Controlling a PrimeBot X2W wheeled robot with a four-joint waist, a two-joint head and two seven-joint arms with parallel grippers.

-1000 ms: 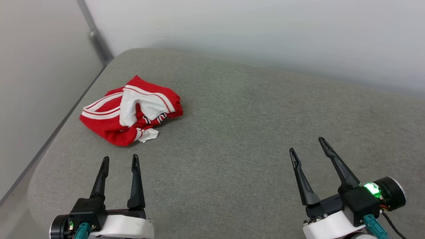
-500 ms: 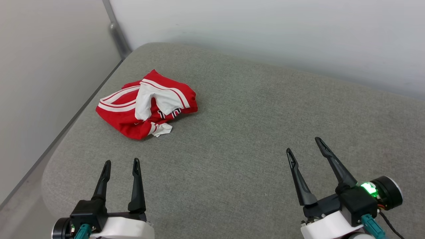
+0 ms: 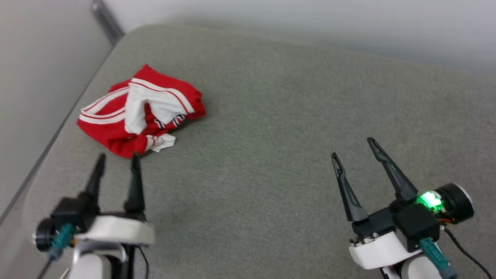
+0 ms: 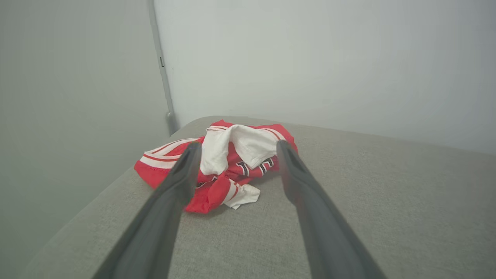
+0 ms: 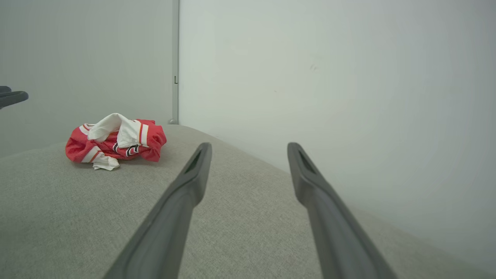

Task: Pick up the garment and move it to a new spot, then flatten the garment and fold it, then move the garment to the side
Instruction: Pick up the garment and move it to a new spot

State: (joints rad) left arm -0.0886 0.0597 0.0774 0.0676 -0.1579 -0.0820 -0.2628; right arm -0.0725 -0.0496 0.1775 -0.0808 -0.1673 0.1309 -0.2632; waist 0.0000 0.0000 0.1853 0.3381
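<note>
The garment point(image 3: 139, 110) lies crumpled in a heap near the far left corner of the grey cushion point(image 3: 271, 116): red fabric, a white sleeve on top, striped trim, bits of black-and-white lettering. My left gripper point(image 3: 118, 159) is open and stops just short of the heap's near edge, fingers pointing at it. The left wrist view shows the garment point(image 4: 228, 162) between and beyond the two fingers, untouched. My right gripper point(image 3: 354, 148) is open over bare cushion at the right, far from the garment point(image 5: 116, 141).
The cushion's left edge point(image 3: 58, 143) drops off beside a pale wall. A grey post point(image 3: 106, 19) runs up at the back left corner. A plain wall stands behind the cushion. Bare cushion lies between the two grippers.
My left gripper has reached forward toward the garment's near edge. The camera has shifted, so the whole picture sits differently. The garment itself lies as before; the right gripper barely moved.
</note>
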